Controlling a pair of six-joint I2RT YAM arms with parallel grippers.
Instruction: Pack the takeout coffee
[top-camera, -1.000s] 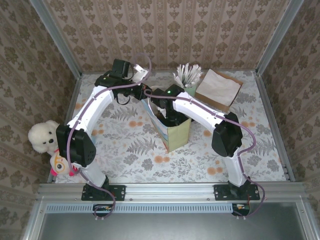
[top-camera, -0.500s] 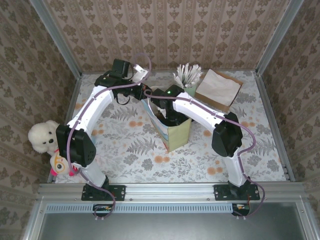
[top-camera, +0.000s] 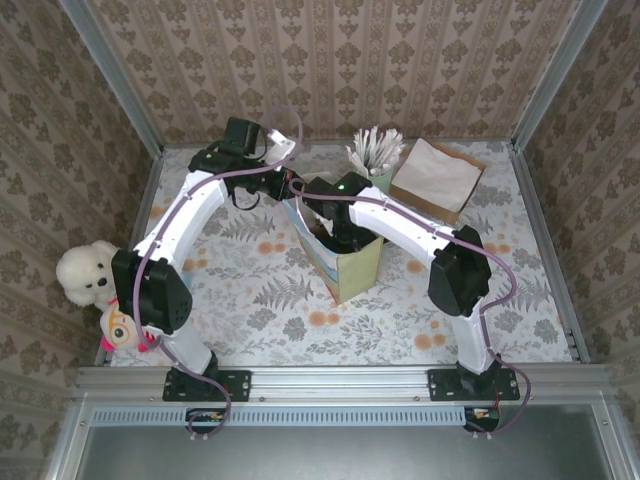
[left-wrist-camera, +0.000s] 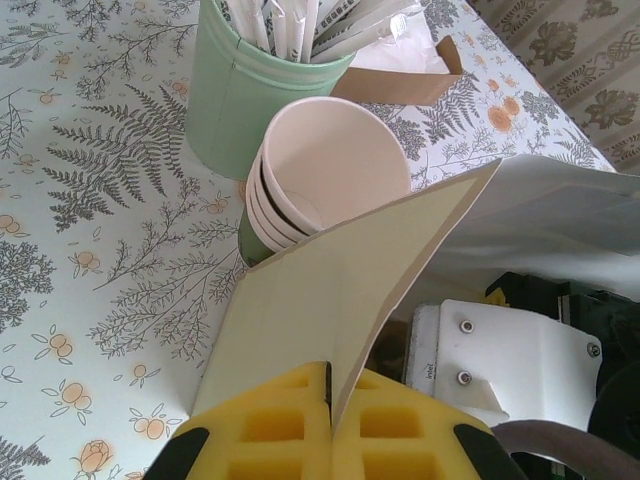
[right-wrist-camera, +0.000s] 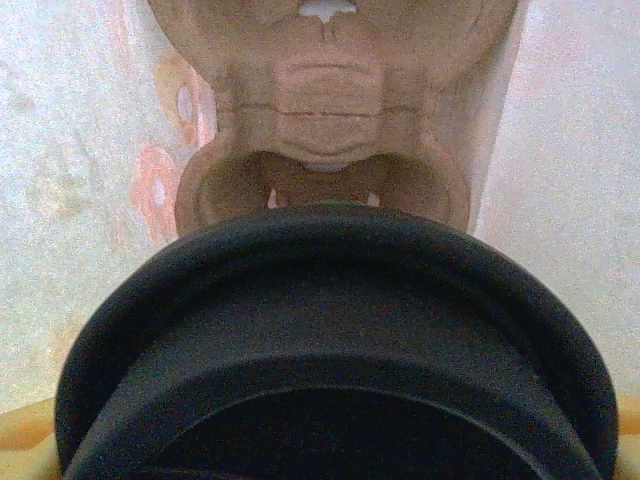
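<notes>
Takeout coffee apparently sits inside the bag.

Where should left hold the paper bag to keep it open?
Top edge of the paper bag's side wall, from outside. It's a thin flat sheet that fits between pads, as the left gripper has it, likely leaving the mouth free for the takeout coffee.

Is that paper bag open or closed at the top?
Open. The left gripper pinches one wall of the bag aside; the right wrist camera looks past the takeout coffee's black lid down to the bag's floor.
</notes>
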